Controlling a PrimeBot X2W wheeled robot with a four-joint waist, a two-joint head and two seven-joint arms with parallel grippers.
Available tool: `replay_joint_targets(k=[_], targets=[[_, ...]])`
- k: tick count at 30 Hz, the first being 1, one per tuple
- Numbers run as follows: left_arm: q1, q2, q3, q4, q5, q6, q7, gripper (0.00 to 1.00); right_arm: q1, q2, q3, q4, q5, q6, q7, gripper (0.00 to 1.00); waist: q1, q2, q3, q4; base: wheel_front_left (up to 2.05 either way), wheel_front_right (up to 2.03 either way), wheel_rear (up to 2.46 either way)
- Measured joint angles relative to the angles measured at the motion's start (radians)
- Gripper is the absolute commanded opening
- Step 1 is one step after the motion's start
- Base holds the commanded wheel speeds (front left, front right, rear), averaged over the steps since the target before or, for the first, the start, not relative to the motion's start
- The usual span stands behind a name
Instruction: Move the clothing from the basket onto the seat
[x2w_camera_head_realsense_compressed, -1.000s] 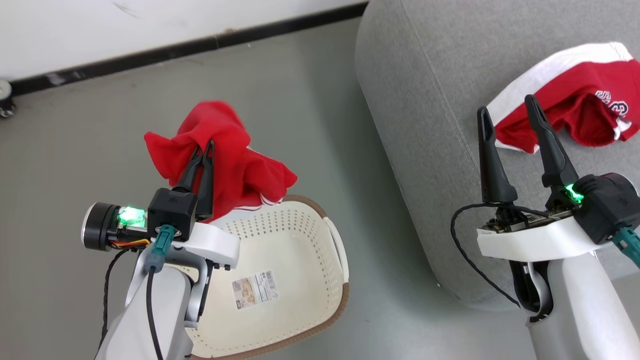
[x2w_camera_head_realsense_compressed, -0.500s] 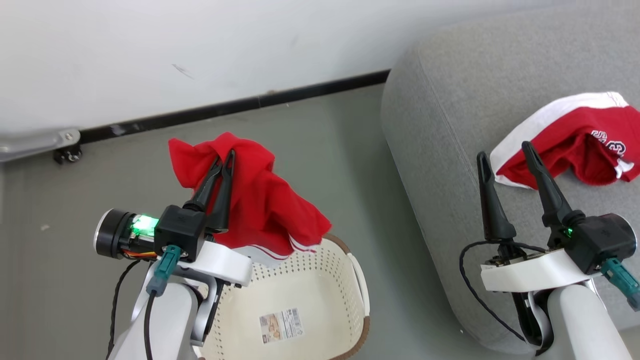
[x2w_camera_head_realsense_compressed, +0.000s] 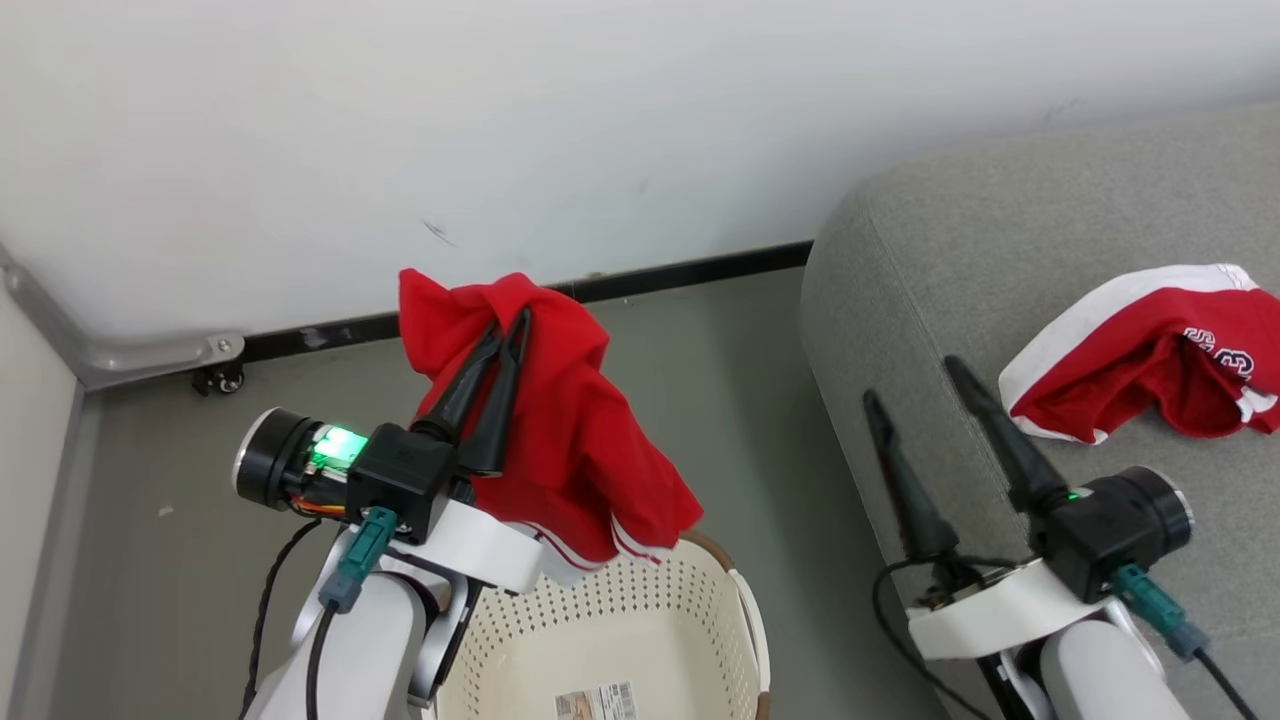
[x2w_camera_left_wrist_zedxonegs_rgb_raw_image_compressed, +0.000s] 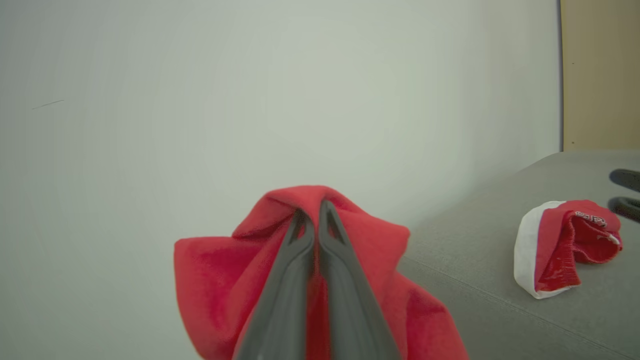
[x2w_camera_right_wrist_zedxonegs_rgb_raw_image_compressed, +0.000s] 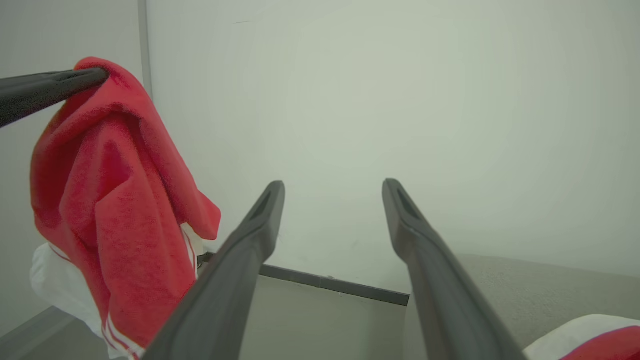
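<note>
Two red pieces here. The left claw (x2w_camera_head_realsense_compressed: 508, 322) is pressed together, pinching one red garment (x2w_camera_head_realsense_compressed: 570, 430) mid-frame in the head view. The cloth hangs behind the fingertips, so the actual pinch spot is in view. Its striped hem hangs right at the far rim of the basket (x2w_camera_head_realsense_compressed: 650, 600), bottom centre; can't tell if they touch. The basket is cut off by the frame edge, sticker half gone.

The left wrist view chops off the garment's lower part, while the right wrist view gives its full drop at the left. The banded garment (x2w_camera_head_realsense_compressed: 1130, 350) lies on the seat (x2w_camera_head_realsense_compressed: 930, 270) at the right, its right end clipped by the edge. The right claw (x2w_camera_head_realsense_compressed: 911, 380) is spread wide and empty over the seat's near edge. Bare floor (x2w_camera_head_realsense_compressed: 730, 400) lies between basket and seat.
</note>
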Motion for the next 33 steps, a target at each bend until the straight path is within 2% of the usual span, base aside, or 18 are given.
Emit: replay_joint_targets(k=[9,14,21,33], targets=[[-0.001,-0.024,-0.031,0.0,-0.016,-0.033,0.0,0.0,0.0,-0.029,0.14,0.009,0.003,0.0,0.006,1.0,0.0,0.0,-0.062,0.018,0.0,0.0,0.0],[-0.001,-0.029,-0.053,0.008,-0.018,-0.048,0.0,0.0,0.0,-0.042,0.23,0.016,0.011,0.0,0.035,1.0,0.0,0.0,-0.089,0.023,0.0,0.0,0.0],[-0.001,-0.034,-0.078,0.016,-0.018,-0.061,0.0,0.0,-0.004,-0.086,0.306,0.032,0.018,0.0,0.089,1.0,0.0,0.0,-0.116,0.026,0.0,0.0,0.0],[-0.008,-0.052,-0.125,0.016,-0.018,-0.069,0.002,0.0,-0.102,-0.104,0.435,0.075,0.112,0.0,0.169,1.0,0.0,0.0,-0.114,0.042,0.0,0.0,0.0]])
